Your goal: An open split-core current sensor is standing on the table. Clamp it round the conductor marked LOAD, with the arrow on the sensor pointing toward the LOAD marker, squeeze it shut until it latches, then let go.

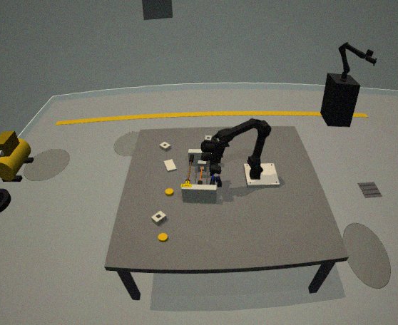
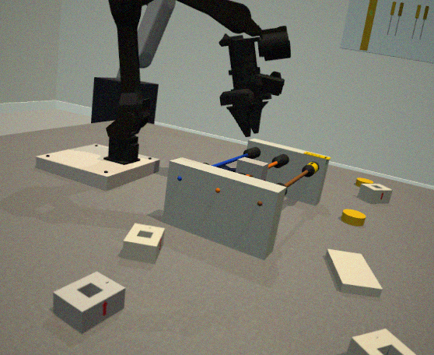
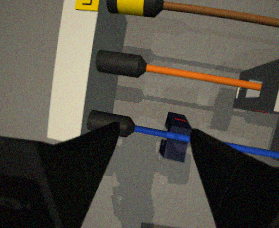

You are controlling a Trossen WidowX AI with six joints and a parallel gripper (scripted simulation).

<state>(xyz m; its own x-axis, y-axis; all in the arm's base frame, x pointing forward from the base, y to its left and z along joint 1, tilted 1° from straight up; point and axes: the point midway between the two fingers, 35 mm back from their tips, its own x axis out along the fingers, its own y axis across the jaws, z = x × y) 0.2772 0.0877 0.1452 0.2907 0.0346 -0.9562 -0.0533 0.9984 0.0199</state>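
Split-core current sensor (image 1: 218,182) (image 2: 230,168) (image 3: 177,146): a small, dark navy body with a short red mark on its upper part, standing on the surface well apart from the LOAD conductor. In the wrist view, the blue conductor crosses in front of it; the spread of its halves is too small to tell. LOAD conductor (image 1: 189,171) (image 2: 297,178) (image 3: 227,14): a straight, coppery-brown rod, held above the surface, its marked end in a black sleeve with a yellow band. LOAD marker (image 1: 186,185) (image 2: 316,156) (image 3: 87,4): a yellow label with black lettering, atop the pale end wall beside that sleeve.
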